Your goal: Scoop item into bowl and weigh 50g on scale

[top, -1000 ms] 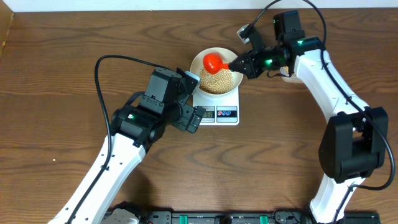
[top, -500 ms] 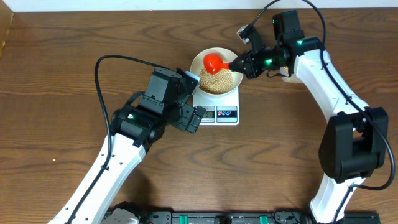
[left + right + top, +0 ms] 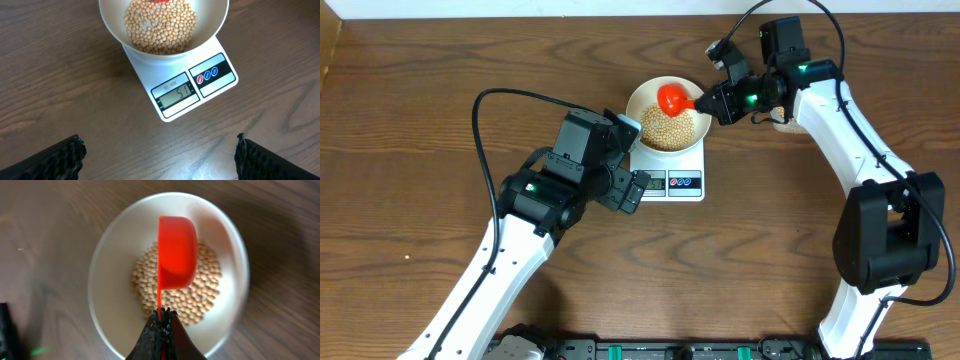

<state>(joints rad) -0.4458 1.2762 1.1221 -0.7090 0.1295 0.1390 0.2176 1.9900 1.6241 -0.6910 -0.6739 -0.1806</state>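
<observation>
The white bowl (image 3: 642, 99) sits on the white scale (image 3: 692, 160) and holds a heap of tan beans (image 3: 668, 127). In the left wrist view the scale's display (image 3: 177, 94) reads 51, below the bowl (image 3: 114, 27) and beans (image 3: 161, 25). My right gripper (image 3: 704, 100) is shut on the handle of a red scoop (image 3: 671, 97), held tipped on its side over the bowl. In the right wrist view the scoop (image 3: 176, 252) hangs above the beans (image 3: 200, 290) and bowl (image 3: 112, 280), with the gripper (image 3: 161, 316) clamped on its handle. My left gripper (image 3: 159, 152) is open and empty, hovering over bare table to the left of the scale.
A pale object (image 3: 782, 124) shows partly behind my right arm at the back right. The wooden table (image 3: 740, 260) stretches all around the scale. Cables run from both arms.
The red scoop has shifted a little to the right over the bowl, and the right gripper has moved slightly with it. The left arm has not moved.
</observation>
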